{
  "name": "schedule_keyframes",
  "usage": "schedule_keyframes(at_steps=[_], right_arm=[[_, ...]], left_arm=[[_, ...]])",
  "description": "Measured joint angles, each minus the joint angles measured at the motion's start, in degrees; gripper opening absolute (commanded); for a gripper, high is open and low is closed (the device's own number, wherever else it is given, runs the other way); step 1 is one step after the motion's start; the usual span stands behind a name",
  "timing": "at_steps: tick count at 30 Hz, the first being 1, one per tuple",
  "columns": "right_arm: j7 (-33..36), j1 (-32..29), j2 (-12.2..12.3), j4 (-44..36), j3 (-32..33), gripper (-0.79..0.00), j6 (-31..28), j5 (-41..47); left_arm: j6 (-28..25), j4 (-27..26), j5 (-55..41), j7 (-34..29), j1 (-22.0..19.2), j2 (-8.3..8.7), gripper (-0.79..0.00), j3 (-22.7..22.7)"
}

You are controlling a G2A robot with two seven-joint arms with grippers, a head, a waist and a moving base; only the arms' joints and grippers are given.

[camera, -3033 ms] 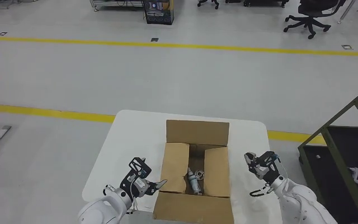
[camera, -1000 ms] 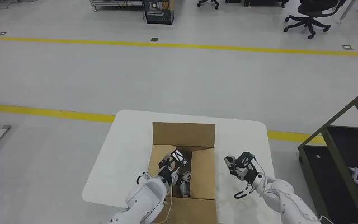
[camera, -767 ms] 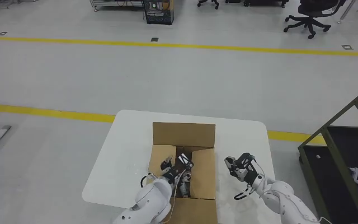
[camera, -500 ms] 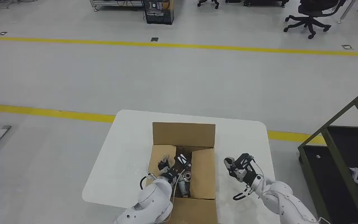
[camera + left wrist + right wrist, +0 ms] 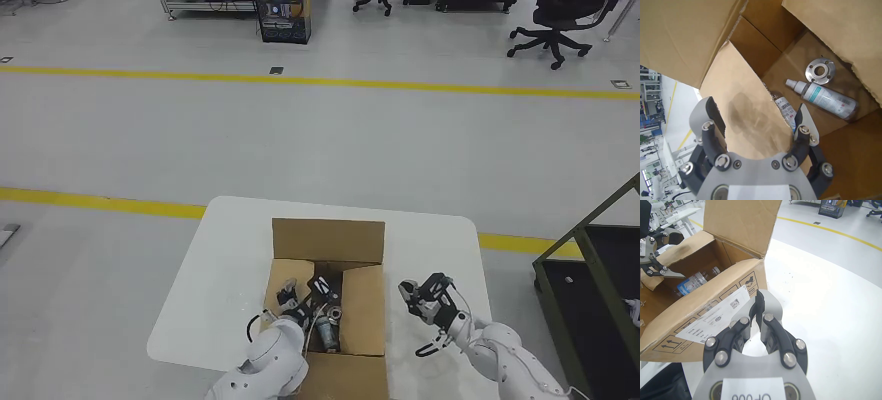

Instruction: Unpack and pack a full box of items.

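An open cardboard box (image 5: 328, 300) stands in the middle of the white table. On its floor lie a clear spray bottle (image 5: 825, 100), a round metal flange (image 5: 820, 71) and a second bottle (image 5: 785, 109) half hidden under a flap. My left gripper (image 5: 757, 115) is open and straddles the box's left inner flap (image 5: 745, 98), one finger outside it and one inside the box; the top view shows the left gripper (image 5: 305, 295) there too. My right gripper (image 5: 758, 302) is shut on nothing, just outside the box's labelled right wall (image 5: 715, 313), low over the table.
Bare white tabletop (image 5: 230, 260) lies on both sides of the box, and its rounded edge is close behind the right gripper. The back flap (image 5: 742, 224) stands upright. A green-framed rack (image 5: 590, 260) stands off the table to the right.
The box has shifted to the left. My left gripper has come from the table beside the box to over its left flap, then drawn back slightly. The right gripper moved in toward the box.
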Motion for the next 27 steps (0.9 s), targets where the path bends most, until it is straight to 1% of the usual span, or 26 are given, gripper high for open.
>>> schedule_keyframes(at_steps=[2,3,6,8,9,10,12,16,21,27], right_arm=[[0.0,0.0,0.0,0.1,0.1,-0.785,-0.1,0.1],[-0.1,0.0,0.0,0.1,0.1,-0.785,-0.2,0.2],[0.0,0.0,-0.1,0.3,0.4,-0.785,-0.6,0.9],[0.1,0.0,-0.1,0.4,0.5,-0.785,-0.6,1.0],[0.2,-0.1,-0.1,0.4,0.5,-0.785,-0.7,1.0],[0.2,-0.1,-0.1,0.3,0.5,-0.785,-0.7,1.0],[0.3,-0.1,-0.1,0.3,0.7,-0.785,-0.9,1.1],[0.5,-0.1,-0.2,0.1,0.9,-0.785,-1.0,1.2],[0.5,-0.2,-0.2,-0.2,1.2,-0.785,-1.5,1.2],[0.5,-0.2,-0.1,-0.1,1.9,-0.785,-2.6,2.1]], left_arm=[[0.5,-0.4,-0.2,0.5,0.4,-0.14,-0.336,-0.4],[0.7,-0.5,-0.6,0.9,0.6,-0.18,-0.4,-0.8],[0.8,-0.9,-0.4,1.3,0.9,-0.19,-0.449,-1.8],[0.8,-1.3,-0.2,1.3,1.2,-0.19,-0.533,-2.5],[0.8,-1.5,-0.2,1.3,1.4,-0.18,-0.625,-2.8],[0.8,-1.7,-0.2,1.4,1.5,-0.18,-0.693,-3.2],[0.7,-2.2,-0.2,1.5,1.9,-0.17,-0.785,-3.9],[0.9,-3.7,-0.8,2.2,2.9,-0.2,-0.785,-5.1],[0.7,-7.2,-2.5,3.5,4.3,-0.2,-0.785,-6.9],[-0.1,-12.8,-12.2,5.9,7.0,-0.26,-0.785,-10.5]])
